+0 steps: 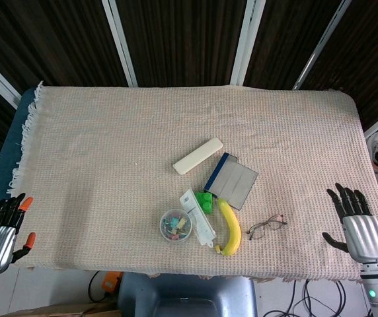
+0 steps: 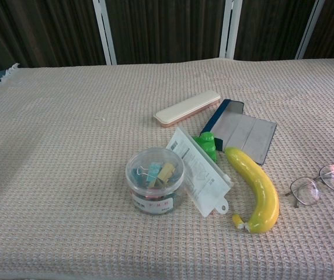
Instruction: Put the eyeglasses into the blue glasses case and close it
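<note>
The eyeglasses [image 1: 266, 226] [image 2: 319, 184] lie on the cloth near the front right, thin dark frame, lenses up. The blue glasses case [image 1: 231, 181] [image 2: 240, 132] lies flat and opened out, grey inside with a blue edge, behind the banana. My right hand [image 1: 355, 218] hovers at the table's right front edge, fingers spread, holding nothing, well right of the eyeglasses. My left hand [image 1: 0, 228] hangs off the left front corner, fingers apart and empty. Neither hand shows in the chest view.
A banana [image 1: 229, 228] [image 2: 254, 186] lies in front of the case, left of the eyeglasses. A green block [image 1: 205, 201] [image 2: 205, 144], a white packet [image 1: 197, 216] [image 2: 201, 170], a clear tub of clips [image 1: 176, 225] [image 2: 154, 179] and a cream case [image 1: 198, 156] [image 2: 187, 108] sit mid-table.
</note>
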`<act>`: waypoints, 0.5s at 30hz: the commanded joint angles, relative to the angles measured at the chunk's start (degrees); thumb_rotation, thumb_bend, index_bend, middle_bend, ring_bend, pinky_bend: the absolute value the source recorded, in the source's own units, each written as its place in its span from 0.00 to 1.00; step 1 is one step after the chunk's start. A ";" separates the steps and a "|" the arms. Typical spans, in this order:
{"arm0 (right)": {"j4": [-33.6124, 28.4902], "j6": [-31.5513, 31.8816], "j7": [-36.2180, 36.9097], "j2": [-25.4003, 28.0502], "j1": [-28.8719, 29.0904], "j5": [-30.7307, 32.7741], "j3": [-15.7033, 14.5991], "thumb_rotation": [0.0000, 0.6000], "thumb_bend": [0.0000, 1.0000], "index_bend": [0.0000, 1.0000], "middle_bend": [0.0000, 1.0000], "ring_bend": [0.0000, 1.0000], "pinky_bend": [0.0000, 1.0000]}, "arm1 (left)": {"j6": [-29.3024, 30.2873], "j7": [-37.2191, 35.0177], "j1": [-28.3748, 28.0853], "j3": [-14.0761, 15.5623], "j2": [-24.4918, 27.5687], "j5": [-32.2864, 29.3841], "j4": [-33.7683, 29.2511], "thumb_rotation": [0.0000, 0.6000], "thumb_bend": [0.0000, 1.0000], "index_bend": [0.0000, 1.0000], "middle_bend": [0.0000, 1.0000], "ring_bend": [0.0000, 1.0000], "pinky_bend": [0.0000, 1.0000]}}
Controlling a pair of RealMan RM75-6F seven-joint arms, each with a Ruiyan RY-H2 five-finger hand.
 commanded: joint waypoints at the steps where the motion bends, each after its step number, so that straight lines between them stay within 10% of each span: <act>1: 0.03 -0.14 -0.09 0.05 -0.05 -0.01 -0.16 1.00 0.30 0.00 0.00 0.00 0.00 | -0.03 0.07 -0.06 0.02 -0.01 0.11 -0.13 1.00 0.40 0.00 0.00 0.00 0.00; 15: 7.88 -9.74 -1.20 -4.74 7.23 -2.66 -0.07 1.00 0.30 0.20 0.00 0.00 0.00 | -1.01 -1.61 -0.84 -0.55 0.40 -0.62 0.04 1.00 0.40 0.00 0.00 0.00 0.00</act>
